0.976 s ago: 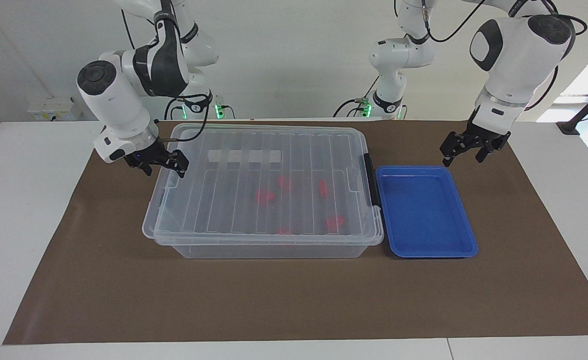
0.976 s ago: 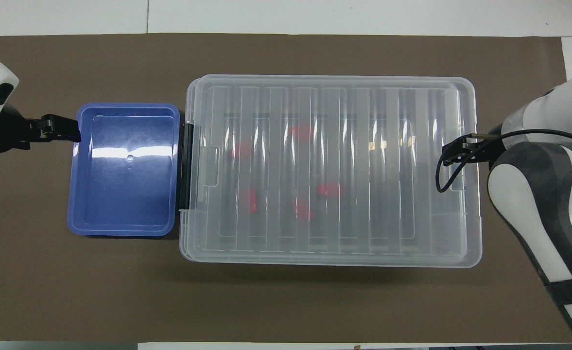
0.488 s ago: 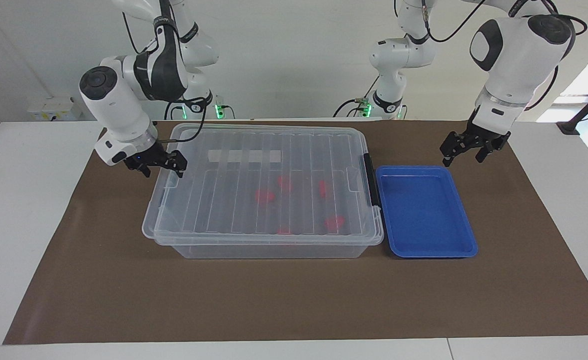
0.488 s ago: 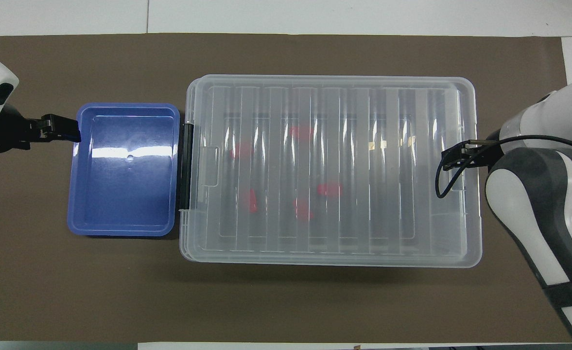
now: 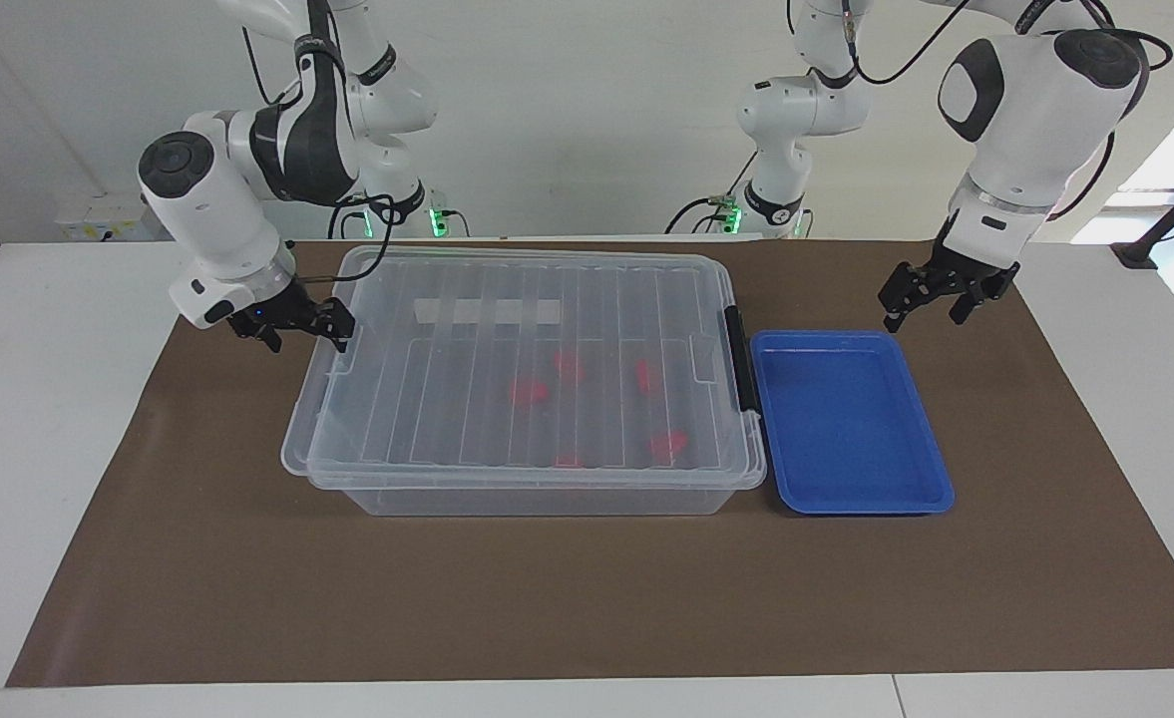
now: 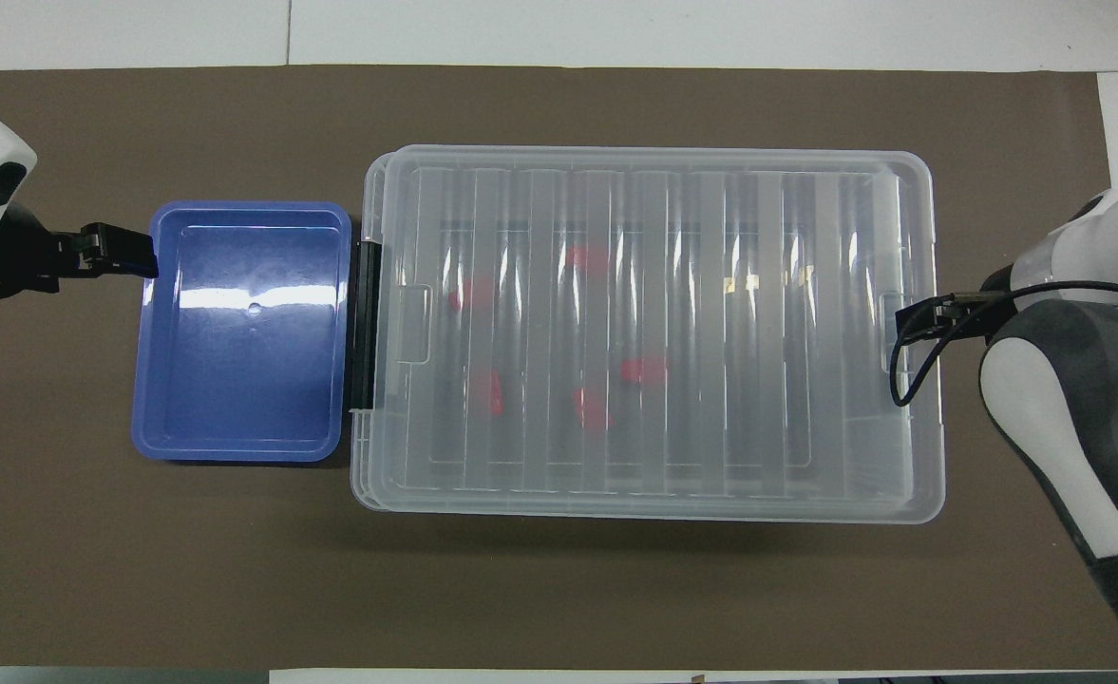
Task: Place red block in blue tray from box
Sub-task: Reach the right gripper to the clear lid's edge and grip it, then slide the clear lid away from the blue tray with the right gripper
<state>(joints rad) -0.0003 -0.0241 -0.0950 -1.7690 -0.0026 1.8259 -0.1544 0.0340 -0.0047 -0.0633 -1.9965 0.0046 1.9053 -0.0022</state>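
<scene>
The box (image 5: pixel 467 419), a clear bin with a ribbed lid (image 6: pixel 691 209) on it, lies mid-table. Through the lid I see several red pieces. The narrow red block (image 5: pixel 643 374) (image 6: pixel 490 391) lies near the latch end. The blue tray (image 5: pixel 846 429) (image 6: pixel 245 361) sits empty beside that end. My right gripper (image 5: pixel 307 334) is open at the box's end toward the right arm, one finger at the lid's rim. My left gripper (image 5: pixel 926 311) (image 6: pixel 131 258) hangs open over the mat by the tray's outer edge.
A black latch (image 5: pixel 738 359) sits unfastened at the tray end. A white strip (image 5: pixel 487 311) shows on the part of the box nearer the robots. A brown mat (image 5: pixel 587 598) covers the table, bare on the stretch farther from the robots.
My right gripper has drawn back toward the right arm's end of the table, and the lid's end there has shifted slightly with it. The left arm has stayed still.
</scene>
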